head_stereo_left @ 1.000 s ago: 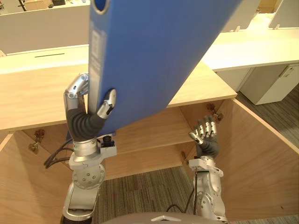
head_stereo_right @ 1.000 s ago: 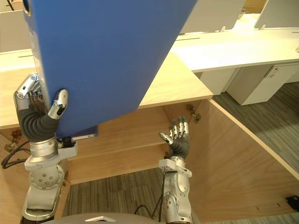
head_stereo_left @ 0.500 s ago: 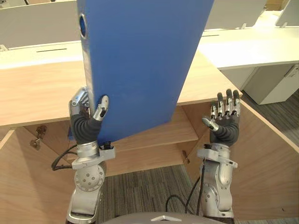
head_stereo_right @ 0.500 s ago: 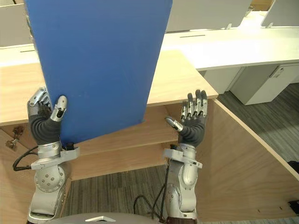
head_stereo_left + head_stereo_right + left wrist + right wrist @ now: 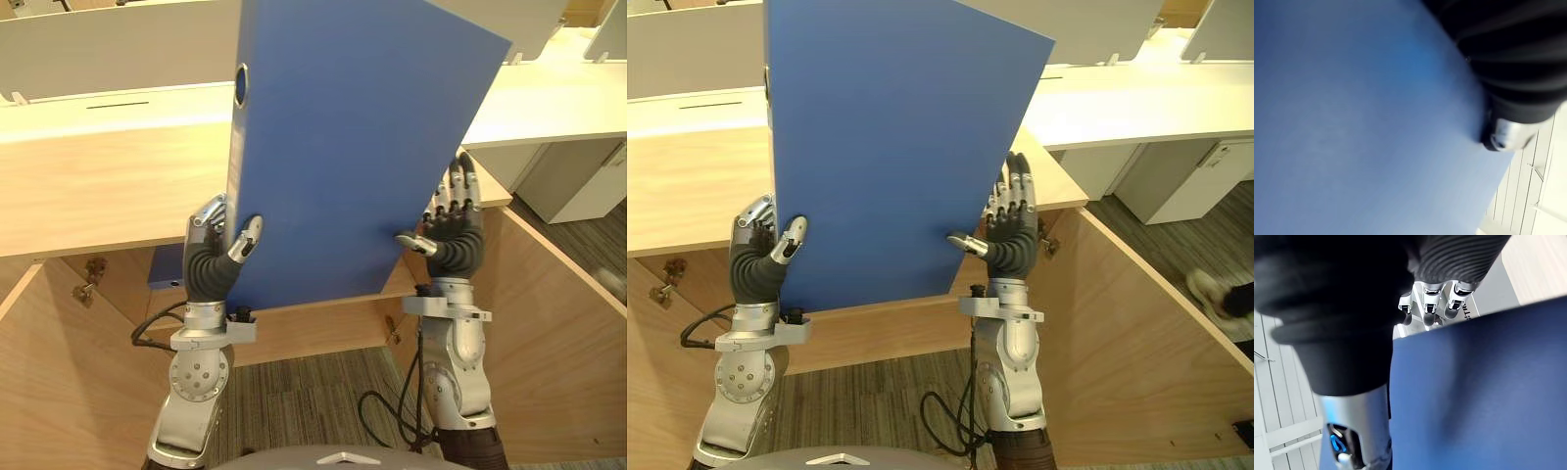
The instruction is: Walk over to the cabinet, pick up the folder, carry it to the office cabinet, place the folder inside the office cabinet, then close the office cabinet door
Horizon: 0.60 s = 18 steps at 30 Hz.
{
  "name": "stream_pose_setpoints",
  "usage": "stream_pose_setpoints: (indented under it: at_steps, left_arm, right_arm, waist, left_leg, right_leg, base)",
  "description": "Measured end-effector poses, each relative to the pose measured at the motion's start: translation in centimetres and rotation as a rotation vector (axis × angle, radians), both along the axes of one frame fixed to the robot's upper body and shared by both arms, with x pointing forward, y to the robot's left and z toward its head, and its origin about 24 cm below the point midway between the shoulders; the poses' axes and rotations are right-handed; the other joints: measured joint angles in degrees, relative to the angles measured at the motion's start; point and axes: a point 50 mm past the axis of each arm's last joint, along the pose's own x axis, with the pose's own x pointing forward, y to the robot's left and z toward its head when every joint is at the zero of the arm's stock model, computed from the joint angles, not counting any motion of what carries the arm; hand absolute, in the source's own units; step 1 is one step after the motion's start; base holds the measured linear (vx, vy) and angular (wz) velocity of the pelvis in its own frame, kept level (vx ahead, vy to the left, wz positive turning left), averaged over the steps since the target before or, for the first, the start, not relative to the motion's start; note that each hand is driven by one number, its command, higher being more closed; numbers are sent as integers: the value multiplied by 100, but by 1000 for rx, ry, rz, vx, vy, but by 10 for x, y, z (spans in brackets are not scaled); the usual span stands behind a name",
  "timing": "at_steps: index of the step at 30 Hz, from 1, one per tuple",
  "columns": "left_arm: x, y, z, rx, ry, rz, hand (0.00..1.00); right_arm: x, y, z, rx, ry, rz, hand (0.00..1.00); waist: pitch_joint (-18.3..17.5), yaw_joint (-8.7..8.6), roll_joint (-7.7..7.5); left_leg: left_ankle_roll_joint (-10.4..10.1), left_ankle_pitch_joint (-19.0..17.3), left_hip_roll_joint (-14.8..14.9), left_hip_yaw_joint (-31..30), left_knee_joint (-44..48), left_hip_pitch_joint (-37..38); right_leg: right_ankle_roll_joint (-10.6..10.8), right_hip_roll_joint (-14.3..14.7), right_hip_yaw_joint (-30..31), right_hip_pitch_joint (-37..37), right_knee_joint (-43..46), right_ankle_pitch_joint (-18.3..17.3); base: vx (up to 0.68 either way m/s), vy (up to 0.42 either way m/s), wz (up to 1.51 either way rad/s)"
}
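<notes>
**Folder Held at Open Cabinet**

Office area: a wooden cabinet [image 5: 88, 196] stands on striped carpet [image 5: 294, 392] with its left door [image 5: 49, 392] and right door [image 5: 558, 333] swung open. White desks [image 5: 549, 98] lie behind it.

The left hand [image 5: 211, 259] clasps the lower spine corner of the blue folder [image 5: 343, 147], with the thumb on the front cover and the fingers wrapped behind the spine. The right hand [image 5: 453, 240] is released, its fingers straight beside the folder's right edge and its thumb tip touching the cover.

The folder is held upright, slightly tilted, in the air before the cabinet opening. A shelf [image 5: 313, 321] crosses the interior. A dark blue object [image 5: 162, 279], partly hidden, lies inside behind the left hand.

The right eye view shows a blurred shoe [image 5: 1212, 291] beyond the right door.
</notes>
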Motion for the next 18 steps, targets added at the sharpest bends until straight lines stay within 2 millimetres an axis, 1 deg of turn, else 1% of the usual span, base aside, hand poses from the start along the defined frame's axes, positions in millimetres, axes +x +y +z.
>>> stream_pose_setpoints:
  at_steps: [2, 6, 7, 9, 12, 13, 15, 18]
  left_arm:
    - [0, -2, 0, -3, 4, -26, 100]
    - [0, -4, -1, 1, 6, -44, 100]
    - [0, -5, -1, 8, 7, -52, 100]
    - [-1, -6, -1, 20, 8, -64, 100]
    - [-1, -6, -2, 45, 10, -78, 100]
    - [-1, -6, -3, 56, 12, -84, 100]
    - [-1, -6, -3, 55, 12, -85, 100]
    - [-1, -5, -3, 49, 14, -85, 100]
  right_arm:
    - [7, 1, -8, -22, 39, 18, 0]
    - [12, 3, -11, -7, 58, 88, 0]
    - [15, 3, -14, 9, 74, 111, 100]
    - [17, 6, -20, 40, 92, 168, 100]
    - [20, 5, -27, 50, 127, 234, 100]
    - [21, 7, -31, 58, 140, 294, 100]
    - [20, 7, -31, 58, 136, 338, 100]
    - [20, 8, -31, 61, 127, 358, 100]
  waist:
    - [-16, 30, -29]
    - [-27, 81, -47]
    - [-45, 80, -65]
    - [-63, 85, -84]
    - [-75, 109, -102]
    - [-81, 125, -110]
    - [-82, 138, -112]
    - [-97, 139, -128]
  left_leg:
    - [5, 36, 3, -24, 0, -50]
    - [16, 69, 1, -28, 0, -80]
    - [19, 81, 1, -32, 0, -99]
    - [20, 105, 1, -42, 0, -140]
    - [30, 123, -2, -42, 0, -144]
    - [34, 139, -2, -43, 0, -144]
    - [39, 165, -3, -43, -3, -146]
    - [46, 201, -3, -40, -5, -158]
  right_leg:
    - [-8, 3, -32, -41, -2, 15]
    - [-12, 1, -38, -55, -30, 52]
    - [-15, 2, -43, -72, -30, 59]
    - [-18, 2, -51, -105, -31, 79]
    - [-19, 0, -49, -107, -33, 97]
    - [-24, 0, -48, -109, -33, 110]
    - [-24, 0, -44, -122, -41, 123]
    - [-29, -1, -40, -143, -47, 123]
  base:
    - [-32, -16, 7]
    - [-16, -3, 0]
    - [-33, -5, 4]
    - [-36, -4, 2]
    - [-29, 2, 0]
    - [-41, 3, 0]
    - [-62, 3, 0]
    - [-59, 1, -1]
